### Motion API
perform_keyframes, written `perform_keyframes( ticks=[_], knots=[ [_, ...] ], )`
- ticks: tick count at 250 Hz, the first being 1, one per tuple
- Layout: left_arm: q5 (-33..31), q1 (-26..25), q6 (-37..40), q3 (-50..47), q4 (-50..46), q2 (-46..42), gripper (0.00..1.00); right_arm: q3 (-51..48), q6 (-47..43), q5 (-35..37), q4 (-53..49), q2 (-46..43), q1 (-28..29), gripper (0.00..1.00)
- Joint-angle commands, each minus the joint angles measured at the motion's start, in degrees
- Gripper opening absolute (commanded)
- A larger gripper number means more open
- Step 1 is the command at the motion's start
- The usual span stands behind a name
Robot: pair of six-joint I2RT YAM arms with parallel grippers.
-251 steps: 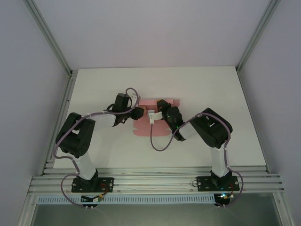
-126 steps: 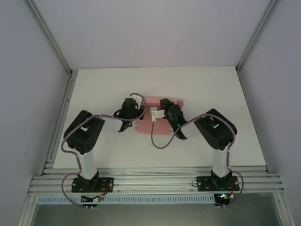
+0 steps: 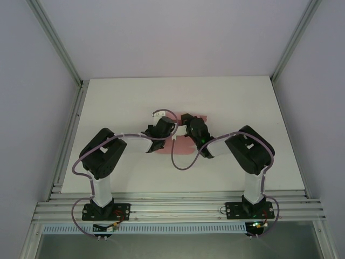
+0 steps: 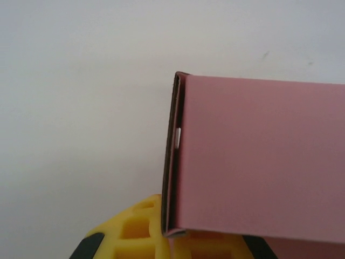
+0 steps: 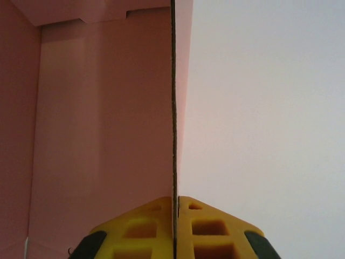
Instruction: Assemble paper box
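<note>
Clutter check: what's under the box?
White table shows around the box. Beneath is hidden by the box itself, the left gripper and the right gripper.

We see a plain pink paper box (image 4: 259, 162), a white surface (image 3: 226, 102), yellow right tool (image 5: 175, 218) and left tool (image 4: 164, 234); cables (image 3: 180, 168) perhaps dull purple.

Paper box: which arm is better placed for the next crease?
Left, probably: the left gripper is shut on the doubled-over wall of the paper box, ready to crease it; the right gripper pinches a single upright wall, anchoring.
</note>
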Motion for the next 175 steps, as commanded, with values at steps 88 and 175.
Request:
perform_keyframes(
  ticks=[88,175],
  knots=[
    [4.3,4.0,-3.4,-1.3,6.1,5.0,0.1,-0.6,6.2,-2.5,-14.1,-2.1,0.1,0.0],
    [22.4,9.1,-0.1,-10.0,22.1,4.1,0.32,-0.1,7.4,-3.3,-17.9,-3.1,0.1,0.0]
  ],
)
